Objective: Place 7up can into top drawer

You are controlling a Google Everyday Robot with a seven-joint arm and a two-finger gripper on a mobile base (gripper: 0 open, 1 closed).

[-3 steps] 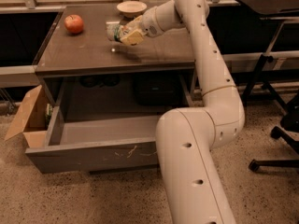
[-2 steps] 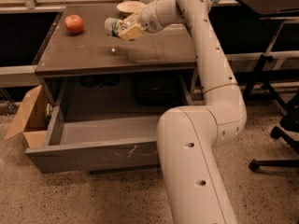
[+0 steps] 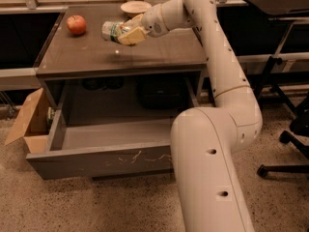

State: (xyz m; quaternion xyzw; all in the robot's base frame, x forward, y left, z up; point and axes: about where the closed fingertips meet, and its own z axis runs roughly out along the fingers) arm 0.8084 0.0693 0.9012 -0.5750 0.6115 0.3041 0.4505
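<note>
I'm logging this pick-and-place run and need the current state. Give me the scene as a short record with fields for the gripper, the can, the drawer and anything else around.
gripper: over the table, shut on the 7up can
7up can: held on its side, lifted clear of the table top
top drawer: pulled open below the table, can not yet inside
red apple: on the table, back left
bowl: on the table, at the back edge
cardboard box: on the floor, left of the drawer
</note>
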